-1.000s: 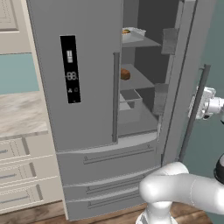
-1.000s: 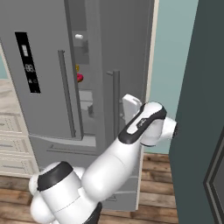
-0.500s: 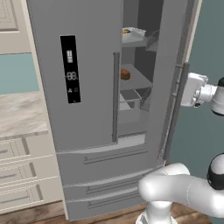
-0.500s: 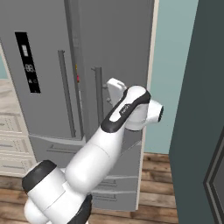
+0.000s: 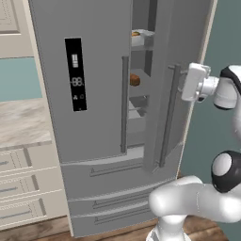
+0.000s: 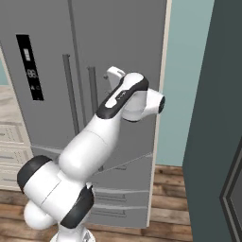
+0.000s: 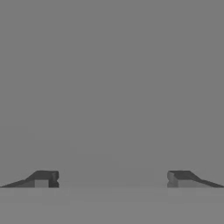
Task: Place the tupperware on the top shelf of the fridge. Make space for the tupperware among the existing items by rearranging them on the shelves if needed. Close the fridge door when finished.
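Upper centre of the left base view: tupperware (image 5: 142,33) on the top shelf (image 5: 141,47) inside the fridge (image 5: 94,94), seen through the door gap. Brown loaf (image 5: 135,80) one shelf down. Gripper (image 7: 112,178) at centre right, jaws spread wide, nothing held, facing the right door (image 5: 176,84).
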Available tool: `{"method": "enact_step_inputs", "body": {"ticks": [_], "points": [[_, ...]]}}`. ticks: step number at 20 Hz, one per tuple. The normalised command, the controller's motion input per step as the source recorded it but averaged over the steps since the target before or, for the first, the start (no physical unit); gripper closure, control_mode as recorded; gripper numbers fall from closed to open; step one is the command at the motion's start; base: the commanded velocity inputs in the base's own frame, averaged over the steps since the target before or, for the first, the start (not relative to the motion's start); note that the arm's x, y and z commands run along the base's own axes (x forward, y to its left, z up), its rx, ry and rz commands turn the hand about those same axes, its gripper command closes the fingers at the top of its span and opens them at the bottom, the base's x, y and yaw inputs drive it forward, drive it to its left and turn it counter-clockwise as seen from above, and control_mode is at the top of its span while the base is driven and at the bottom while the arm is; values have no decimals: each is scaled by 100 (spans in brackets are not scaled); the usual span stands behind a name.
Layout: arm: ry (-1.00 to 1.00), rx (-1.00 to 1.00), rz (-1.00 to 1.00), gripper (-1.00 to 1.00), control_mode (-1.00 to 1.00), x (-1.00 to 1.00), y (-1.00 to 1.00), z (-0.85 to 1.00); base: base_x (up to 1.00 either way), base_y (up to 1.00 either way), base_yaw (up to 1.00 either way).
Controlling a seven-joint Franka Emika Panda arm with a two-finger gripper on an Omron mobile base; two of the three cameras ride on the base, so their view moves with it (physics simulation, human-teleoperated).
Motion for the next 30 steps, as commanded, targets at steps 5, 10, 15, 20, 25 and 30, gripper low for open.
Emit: {"method": "enact_step_inputs", "body": {"ticks": [5, 10, 15, 20, 25, 30], "points": [[0, 0, -4, -100, -100, 54, 13, 19, 0, 0, 0], [1, -4, -11, -100, -100, 51, 13, 6, 0, 0, 0], [5, -7, -11, -100, -100, 51, 23, 0, 0, 0, 0], [5, -7, -9, -100, -100, 57, 27, 0, 0, 0, 0], [1, -5, -7, -100, -100, 55, 18, 0, 0, 0, 0], [0, -5, -8, -100, -100, 52, 20, -2, 0, 0, 0]]}}
